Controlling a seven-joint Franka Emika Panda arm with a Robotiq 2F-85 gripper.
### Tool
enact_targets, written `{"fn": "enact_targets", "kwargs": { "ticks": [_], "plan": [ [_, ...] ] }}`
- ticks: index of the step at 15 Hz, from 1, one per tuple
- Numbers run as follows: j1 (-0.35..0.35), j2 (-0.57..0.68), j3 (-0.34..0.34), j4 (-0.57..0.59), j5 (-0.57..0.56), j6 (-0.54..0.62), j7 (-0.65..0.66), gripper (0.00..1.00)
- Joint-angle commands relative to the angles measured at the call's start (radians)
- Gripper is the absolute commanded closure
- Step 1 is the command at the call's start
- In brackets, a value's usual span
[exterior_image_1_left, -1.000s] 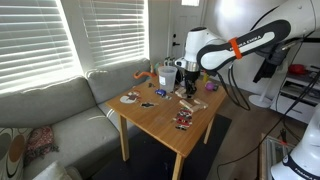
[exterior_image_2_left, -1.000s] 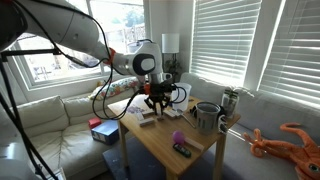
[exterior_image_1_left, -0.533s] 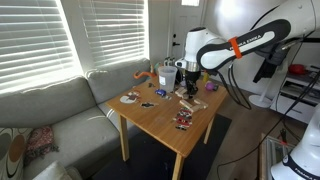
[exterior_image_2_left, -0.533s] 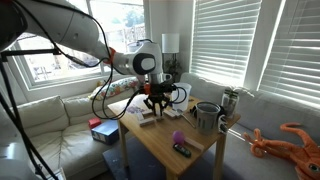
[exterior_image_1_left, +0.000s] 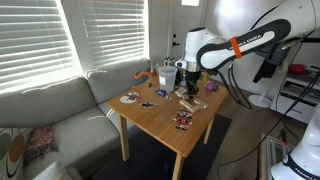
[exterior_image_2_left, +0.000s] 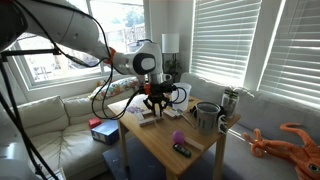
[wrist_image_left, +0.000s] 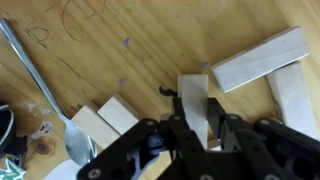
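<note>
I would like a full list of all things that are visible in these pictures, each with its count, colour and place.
wooden blocks: at least six, pale wood, on the table under the pincer; one stands between its fingers
spoon: one, silver, on the table beside the blocks
table: one, light wood, next to the sofa
mug: one, grey metal, near a table edge
ball: one, purple, on the table
octopus toy: one, orange, beyond the table
box: one, red and blue, on the sofa
sofa: one, beige, under the window
blinds: white, over the windows
robot arm: one, white with an orange band, above the table
pincer: one, black, low over the blocks; grip unclear
</note>
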Motion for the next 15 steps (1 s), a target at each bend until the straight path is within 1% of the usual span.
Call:
{"fn": "enact_targets", "kwargs": {
  "ticks": [1, 14, 15],
  "plan": [
    [0.004, 0.014, -0.002, 0.024, 0.023, -0.028, -0.030, 0.93],
    [0.003, 0.022, -0.002, 0.035, 0.037, -0.056, -0.056, 0.93],
    [0.003, 0.021, -0.002, 0.034, 0.029, -0.060, -0.049, 0.82]
  ]
}}
